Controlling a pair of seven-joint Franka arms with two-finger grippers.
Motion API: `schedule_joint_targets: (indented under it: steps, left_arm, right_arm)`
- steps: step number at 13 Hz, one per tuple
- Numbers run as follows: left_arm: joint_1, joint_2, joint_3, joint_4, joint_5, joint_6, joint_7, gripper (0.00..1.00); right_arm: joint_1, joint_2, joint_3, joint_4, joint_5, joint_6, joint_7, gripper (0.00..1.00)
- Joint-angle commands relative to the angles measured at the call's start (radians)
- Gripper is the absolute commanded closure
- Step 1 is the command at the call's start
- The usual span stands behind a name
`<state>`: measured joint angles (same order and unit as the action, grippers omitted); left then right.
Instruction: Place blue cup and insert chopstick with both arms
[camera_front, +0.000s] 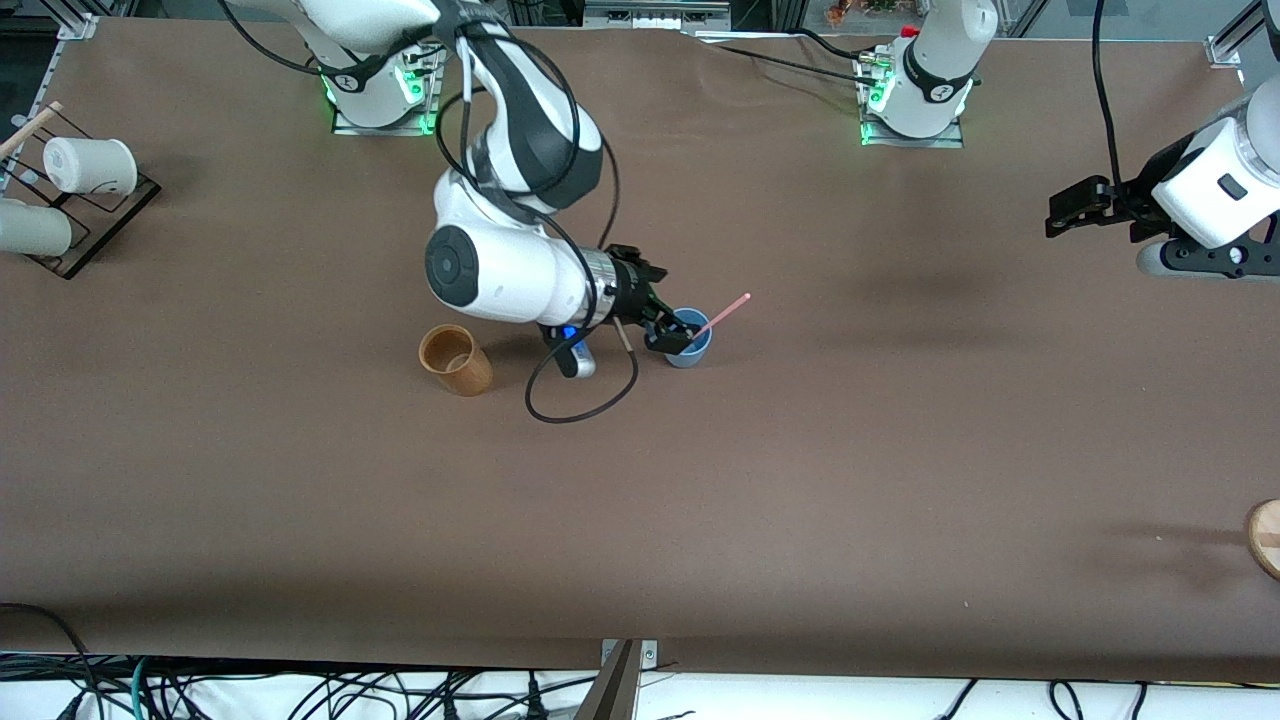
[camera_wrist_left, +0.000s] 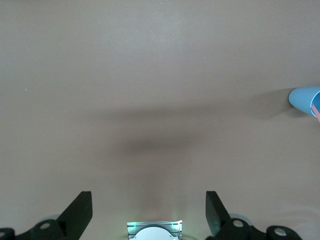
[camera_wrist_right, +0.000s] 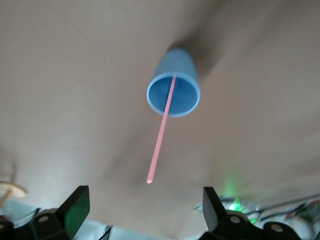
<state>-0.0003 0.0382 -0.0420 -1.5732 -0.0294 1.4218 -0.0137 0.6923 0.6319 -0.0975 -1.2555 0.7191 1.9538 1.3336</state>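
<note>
We see the small matte blue cup (camera_front: 688, 345) upright mid-counter with the thin pale pink chopstick (camera_front: 722, 314) leaning inside. Our right hand (camera_front: 668, 335) hovers open above it; our left hand (camera_front: 1075, 212) waits open. Only withdrawal seems left.

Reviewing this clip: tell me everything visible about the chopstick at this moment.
The chopstick is one thin, straight, pale pink stick, plain and smooth-looking. Its lower end sits inside the blue cup, which stands upright on the table; the stick leans on the rim and its upper part juts out at a slant toward the left arm's end. The right gripper, fingers open, hovers over the cup without gripping the stick.
</note>
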Motion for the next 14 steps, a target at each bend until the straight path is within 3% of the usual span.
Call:
schedule_joint_targets:
  steps: [1, 5, 8, 12, 14]
  left_arm:
    - [0.005, 0.0, -0.001, 0.002, -0.023, 0.005, 0.021, 0.0]
    - [0.008, 0.0, -0.001, 0.002, -0.023, 0.005, 0.023, 0.0]
    - [0.01, 0.002, -0.001, 0.002, -0.023, 0.003, 0.021, 0.0]
    - [0.011, 0.002, 0.001, 0.001, -0.024, 0.002, 0.023, 0.0]
    - [0.011, 0.002, 0.001, 0.001, -0.024, 0.002, 0.023, 0.0]
  right_arm:
    - [-0.02, -0.063, -0.02, -0.004, -0.143, -0.093, -0.159, 0.0]
    - [-0.025, -0.155, -0.129, -0.039, -0.281, -0.3, -0.532, 0.0]
    - [-0.08, -0.323, -0.13, -0.21, -0.473, -0.306, -0.842, 0.0]
    - [-0.242, -0.472, -0.122, -0.329, -0.615, -0.293, -1.311, 0.0]
    - [-0.331, -0.553, -0.091, -0.419, -0.693, -0.23, -1.456, 0.0]
